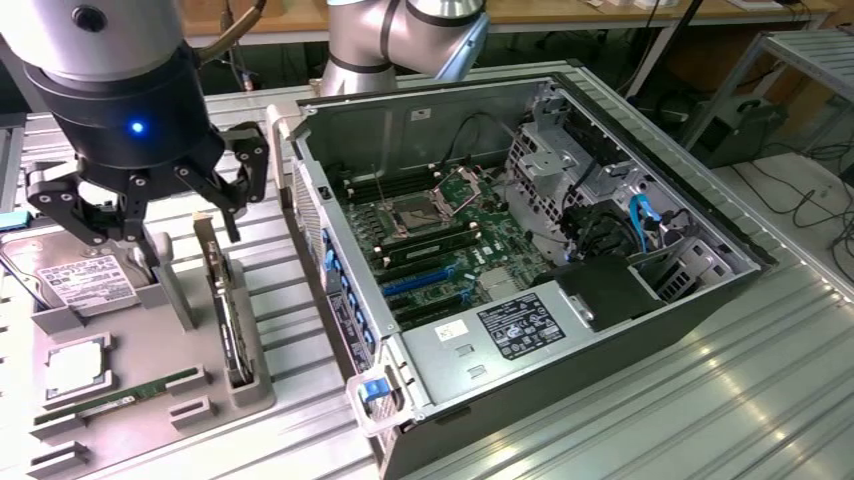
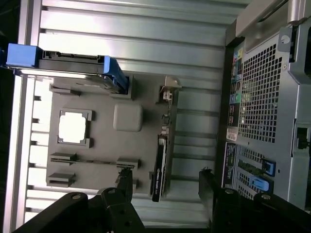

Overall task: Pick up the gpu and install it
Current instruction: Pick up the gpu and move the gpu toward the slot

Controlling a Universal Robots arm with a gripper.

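The gripper (image 1: 154, 225) hangs above the grey tray (image 1: 150, 345) with its jaws spread wide and nothing between them. In the wrist view, its two black fingers (image 2: 125, 182) straddle the line of the gpu (image 2: 160, 160).

The gpu (image 1: 222, 300) stands on edge in a slot at the side of the tray nearest the computer case (image 1: 534, 250). Its metal bracket is at the far end, and it is well apart from the hard drive (image 1: 80, 275) standing at the tray's back.

The step in hand looks like lining up for the pick. To do it well, the fingers should probably come straight down with the thin board centred between them. They should close on the flat faces — not on the fan. The board should stay upright so it lifts clear of the slot without scraping.
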